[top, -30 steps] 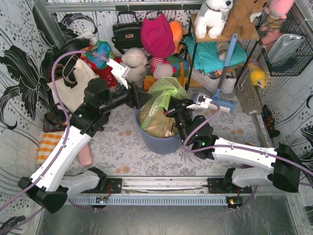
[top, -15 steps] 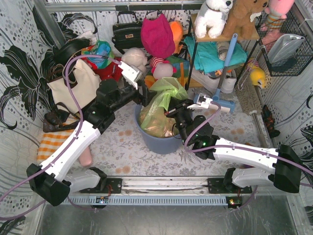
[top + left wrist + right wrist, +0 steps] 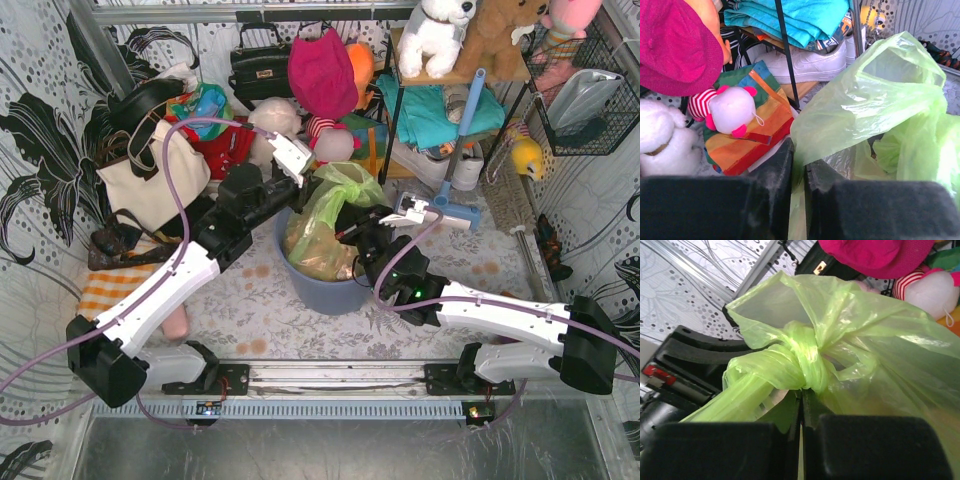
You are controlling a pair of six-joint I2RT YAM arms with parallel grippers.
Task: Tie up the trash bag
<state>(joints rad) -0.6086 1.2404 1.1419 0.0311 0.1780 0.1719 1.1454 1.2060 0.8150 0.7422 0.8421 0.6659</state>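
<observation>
The enclosure is lined with black-and-white patterned wall panels point(image 3: 40, 130). The table point(image 3: 250, 300) is covered in a pale floral cloth, marked with several brownish stains near the bin. A metal rail point(image 3: 330, 378) runs along its near edge.

At the rear, a black metal rack point(image 3: 388, 110) is seen holding folded teal cloth point(image 3: 430, 105), with a white shoe point(image 3: 810, 62) beneath it and plush toys on top. A cream tote bag point(image 3: 150, 175) is propped at the left, and a black handbag point(image 3: 260, 68) stands against the back wall. A wire basket point(image 3: 590, 90) is hung on the right wall; its grey contents cannot be identified.

The round blue-grey bin point(image 3: 335, 292) stands at mid-table. The trash bag point(image 3: 335, 205) is seated in it, its top gathered above the rim, and crumpled tan paper point(image 3: 315, 250) is visible through the film.

The left gripper point(image 3: 799, 150) is found at the bag's rear left, its jaws nearly together and clamped on a fold of green film. The right gripper point(image 3: 801, 395) is pressed tight together just below a knot point(image 3: 807, 362) in the bag's neck, with a thin strip of film caught in the seam.

A small gold plate point(image 3: 817, 267) on the handbag is too small to be read.
</observation>
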